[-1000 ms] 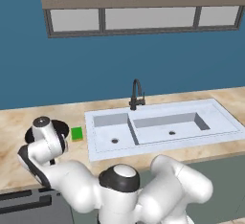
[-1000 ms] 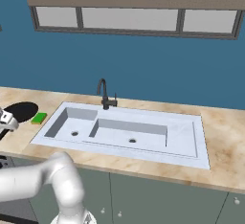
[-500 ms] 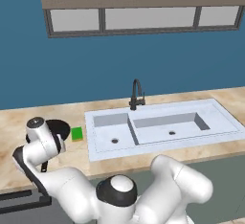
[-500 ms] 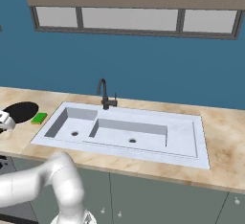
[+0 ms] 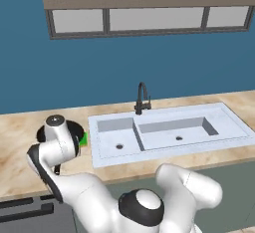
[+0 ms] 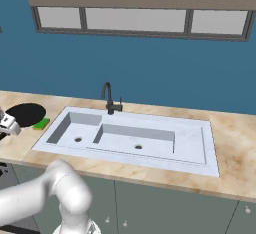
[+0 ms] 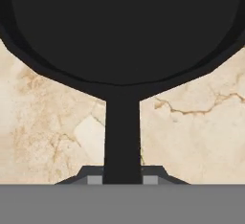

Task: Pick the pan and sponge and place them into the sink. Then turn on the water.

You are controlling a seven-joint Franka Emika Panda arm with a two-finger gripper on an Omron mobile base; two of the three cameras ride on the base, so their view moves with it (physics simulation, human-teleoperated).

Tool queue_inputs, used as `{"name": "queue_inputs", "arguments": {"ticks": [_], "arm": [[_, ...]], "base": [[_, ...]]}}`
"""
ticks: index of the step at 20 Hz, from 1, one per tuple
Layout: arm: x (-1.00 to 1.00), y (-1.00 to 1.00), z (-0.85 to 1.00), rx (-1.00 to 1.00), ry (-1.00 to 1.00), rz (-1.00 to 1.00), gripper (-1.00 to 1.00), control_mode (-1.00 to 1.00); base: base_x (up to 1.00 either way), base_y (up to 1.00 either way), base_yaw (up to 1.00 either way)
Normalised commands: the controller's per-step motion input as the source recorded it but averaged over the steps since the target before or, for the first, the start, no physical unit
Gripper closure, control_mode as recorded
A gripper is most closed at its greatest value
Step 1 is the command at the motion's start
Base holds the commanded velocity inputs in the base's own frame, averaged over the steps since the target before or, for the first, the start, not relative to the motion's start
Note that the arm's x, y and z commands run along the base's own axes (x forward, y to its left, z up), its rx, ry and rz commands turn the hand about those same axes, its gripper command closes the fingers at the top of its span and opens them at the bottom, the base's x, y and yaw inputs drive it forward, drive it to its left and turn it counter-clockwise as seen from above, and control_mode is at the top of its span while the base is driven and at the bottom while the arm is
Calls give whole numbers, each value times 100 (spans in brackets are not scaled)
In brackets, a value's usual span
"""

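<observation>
The matte-black pan (image 7: 122,27) spreads across the top of the hand view, and its straight handle (image 7: 122,137) runs down between my fingertips. My gripper (image 7: 122,180) is shut on that handle, low over the marble counter. In the right base view the pan (image 6: 25,114) lies at the far left, with my white hand (image 6: 9,124) at its near edge. The green sponge (image 6: 41,124) lies between the pan and the sink (image 6: 195,148). In the left base view my arm covers most of the pan (image 5: 74,126), and the sponge (image 5: 84,138) peeks out beside it. No stream runs from the black faucet (image 6: 108,98).
The double-basin sink (image 5: 229,127) sits to the right of the pan, with the gooseneck faucet (image 5: 142,97) at its back rim. A grey oven front (image 5: 25,209) lies at the lower left. A blue wall and windows close the back.
My gripper has gone from open to shut around the pan handle. The hand has shifted slightly left and lower; the pan has moved slightly toward the sink, and the sponge stays where it was.
</observation>
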Motion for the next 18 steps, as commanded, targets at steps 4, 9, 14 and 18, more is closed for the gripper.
{"name": "queue_inputs", "arguments": {"ticks": [4, 9, 14, 18], "arm": [[-18, -40, 62, 19, 0, -24, 100, -100], [0, -32, 21, 8, 0, -28, 100, -100], [2, -16, 14, 6, 3, -29, 100, -100], [4, -12, 31, 11, 3, -27, 100, -100]], "base": [[0, 0, 0], [0, 0, 0], [0, 0, 0], [0, 0, 0]]}}
